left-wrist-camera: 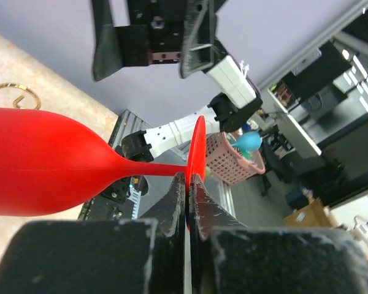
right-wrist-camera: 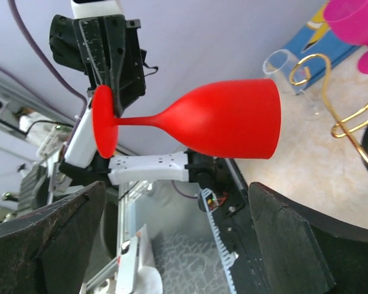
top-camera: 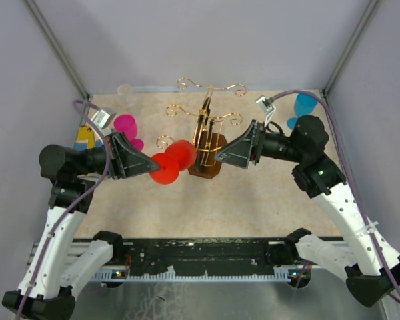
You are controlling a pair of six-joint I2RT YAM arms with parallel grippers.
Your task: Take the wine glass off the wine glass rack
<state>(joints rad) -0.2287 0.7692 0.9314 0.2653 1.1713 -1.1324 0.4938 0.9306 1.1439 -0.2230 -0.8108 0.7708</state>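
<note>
A red wine glass (top-camera: 180, 155) hangs upside down in the air just left of the gold wire rack (top-camera: 207, 127), whose dark wooden base (top-camera: 207, 168) stands mid-table. My left gripper (top-camera: 152, 165) is shut on the edge of the glass's round foot (left-wrist-camera: 197, 147), fingers (left-wrist-camera: 172, 211) pressed together on it. In the right wrist view the glass (right-wrist-camera: 227, 116) has its bowl pointing toward a scroll arm (right-wrist-camera: 337, 104), apart from the wire. My right gripper (top-camera: 220, 155) is open and empty at the rack's right side, its fingers (right-wrist-camera: 306, 245) wide apart.
A pink glass (top-camera: 125, 125), a clear glass (top-camera: 125, 93) and a blue-yellow object (top-camera: 85, 137) stand at the back left. A blue glass (top-camera: 305, 107) stands at the back right. Grey walls close in the table on three sides.
</note>
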